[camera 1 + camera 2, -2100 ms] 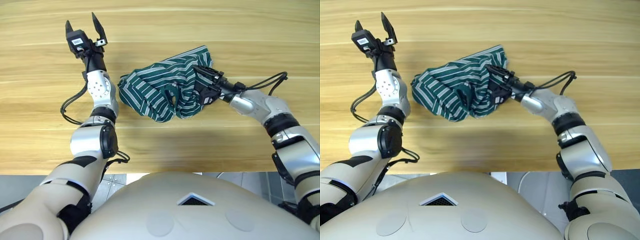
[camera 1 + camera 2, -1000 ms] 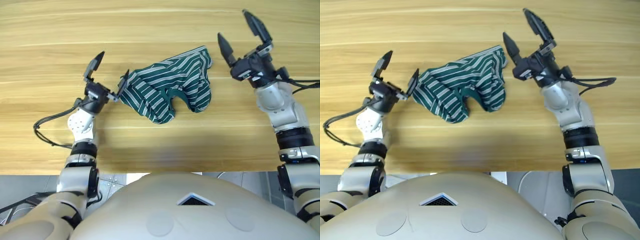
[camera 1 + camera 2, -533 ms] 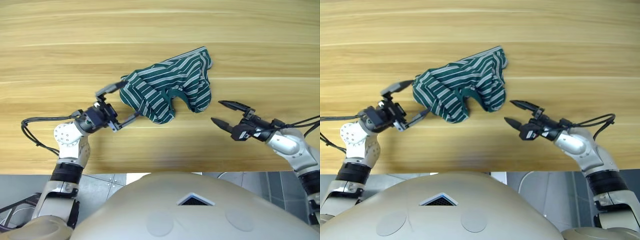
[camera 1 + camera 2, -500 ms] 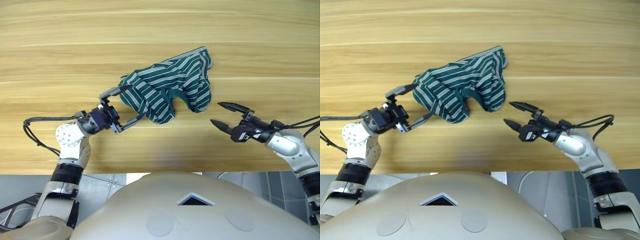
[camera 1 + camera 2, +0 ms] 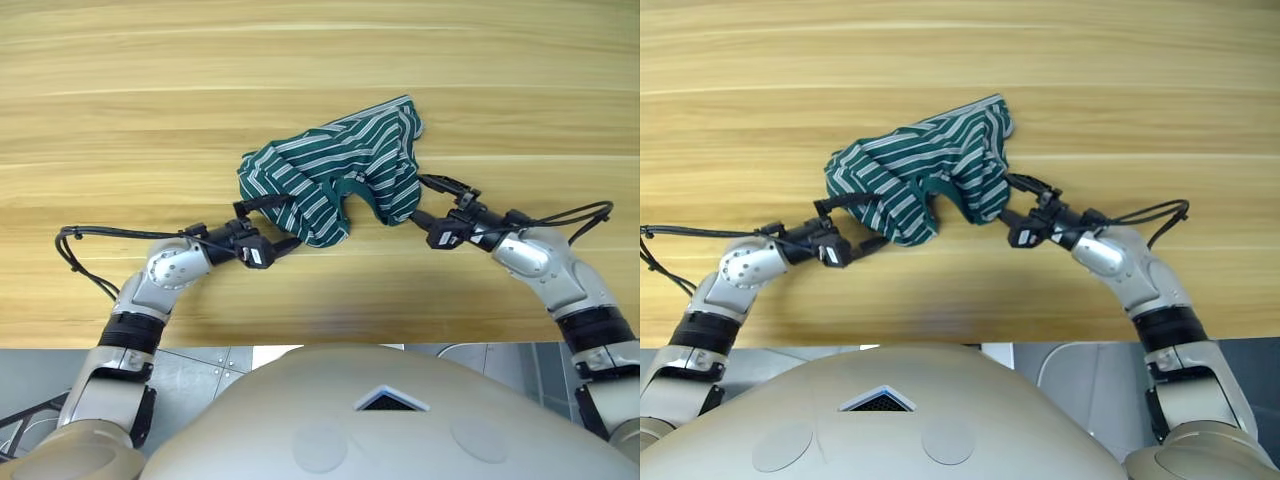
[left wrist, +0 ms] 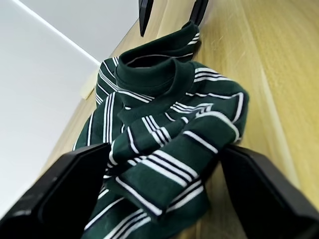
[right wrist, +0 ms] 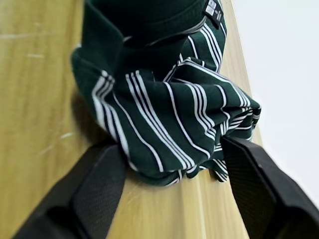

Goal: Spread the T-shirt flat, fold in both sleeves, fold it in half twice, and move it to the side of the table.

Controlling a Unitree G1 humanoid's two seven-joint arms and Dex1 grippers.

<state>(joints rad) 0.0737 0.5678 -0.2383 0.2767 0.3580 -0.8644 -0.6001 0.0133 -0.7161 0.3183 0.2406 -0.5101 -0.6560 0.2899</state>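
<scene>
The green T-shirt [image 5: 335,175] with white stripes lies crumpled in a heap at the middle of the wooden table [image 5: 120,90]. My left gripper [image 5: 283,221] is low at the heap's near left corner, open, one finger on each side of a fold. In the left wrist view the striped cloth [image 6: 169,129] bulges between its two dark fingers [image 6: 70,184]. My right gripper [image 5: 415,197] is open at the heap's near right edge. The right wrist view has a lobe of the shirt [image 7: 164,114] sitting between its fingers [image 7: 94,194].
The table's near edge [image 5: 330,343] runs just behind both forearms, with floor below it. Black cables loop off each wrist, one on the left [image 5: 80,250] and one on the right [image 5: 570,212]. Bare wood stretches to the far side and to both sides of the heap.
Both open grippers have closed in on the shirt from the near side. Half a second ago only the right one stood apart from it; now each straddles an edge of the cloth. The heap has not shifted.
</scene>
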